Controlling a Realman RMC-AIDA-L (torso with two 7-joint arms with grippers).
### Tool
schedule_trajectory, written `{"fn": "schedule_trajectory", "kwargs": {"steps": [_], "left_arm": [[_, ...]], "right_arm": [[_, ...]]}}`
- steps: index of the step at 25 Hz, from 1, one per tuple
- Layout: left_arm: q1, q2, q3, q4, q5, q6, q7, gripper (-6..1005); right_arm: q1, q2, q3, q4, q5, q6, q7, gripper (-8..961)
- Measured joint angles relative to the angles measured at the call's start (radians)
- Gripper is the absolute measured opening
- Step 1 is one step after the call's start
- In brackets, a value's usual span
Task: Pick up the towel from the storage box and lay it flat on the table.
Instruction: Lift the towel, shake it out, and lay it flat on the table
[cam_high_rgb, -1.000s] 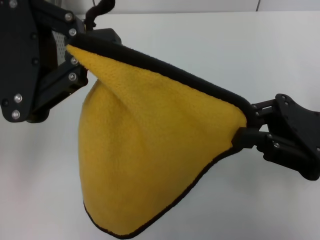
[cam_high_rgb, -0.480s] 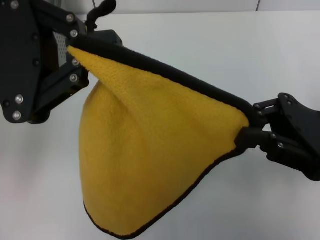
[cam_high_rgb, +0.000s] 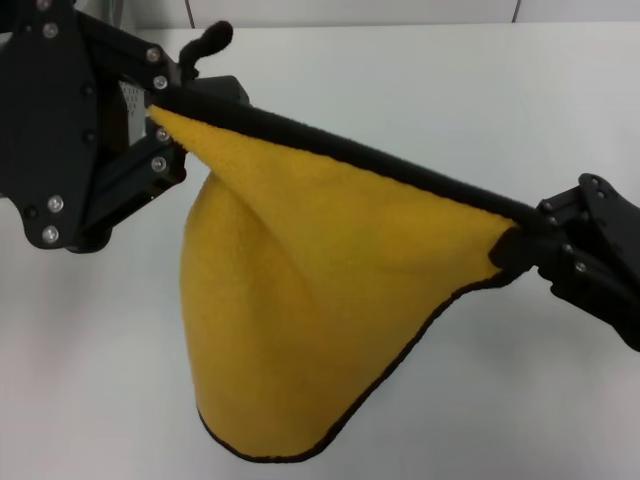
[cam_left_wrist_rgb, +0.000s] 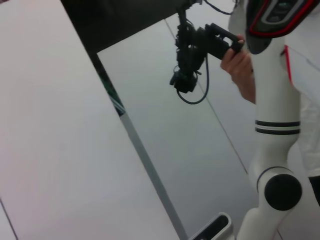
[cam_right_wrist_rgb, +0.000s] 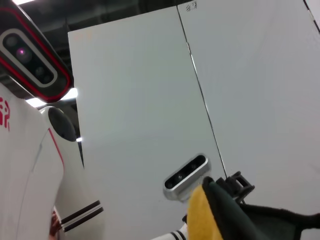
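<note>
The yellow towel (cam_high_rgb: 320, 300) with black edging hangs in the air above the white table (cam_high_rgb: 430, 90). Its top edge is stretched taut between my two grippers, and the rest sags down to a rounded point near the bottom of the head view. My left gripper (cam_high_rgb: 160, 115) is shut on the upper left corner. My right gripper (cam_high_rgb: 515, 245) is shut on the right corner. The right wrist view shows a bunched yellow towel corner (cam_right_wrist_rgb: 207, 215) close to that camera. A sliver of the perforated storage box (cam_high_rgb: 133, 95) shows behind my left gripper.
The white tabletop spreads out under and behind the towel. The wrist views look up at my white body (cam_left_wrist_rgb: 280, 150), wall panels, and a person's hand (cam_left_wrist_rgb: 237, 62) holding a black device.
The grippers have drawn further apart and moved slightly right. The towel's top edge is still a fairly straight, taut line, and the hanging part has lifted a little.
</note>
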Motion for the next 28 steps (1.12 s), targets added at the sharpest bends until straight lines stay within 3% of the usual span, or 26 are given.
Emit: {"fn": "schedule_trajectory", "kwargs": {"steps": [2, 7, 13, 22, 28], "left_arm": [[0.001, -0.002, -0.008, -0.023, 0.001, -0.003, 0.000, 33], [0.002, -0.015, -0.030, -0.076, 0.044, -0.006, 0.001, 34], [-0.003, -0.022, -0.019, -0.141, 0.121, -0.033, 0.006, 39], [0.027, -0.026, 0.201, -0.182, 0.210, -0.214, 0.007, 128], [0.028, -0.025, 0.292, -0.190, 0.243, -0.292, -0.004, 157]], "right_arm": [[-0.002, -0.002, 0.003, 0.000, 0.003, -0.002, 0.003, -1], [-0.004, -0.013, 0.015, -0.012, 0.040, -0.003, 0.024, 2], [0.001, -0.021, 0.102, -0.147, 0.055, 0.024, 0.121, 5], [0.024, -0.036, 0.111, -0.506, 0.023, 0.229, 0.353, 10], [0.048, -0.023, 0.111, -0.733, -0.134, 0.366, 0.468, 13]]}}
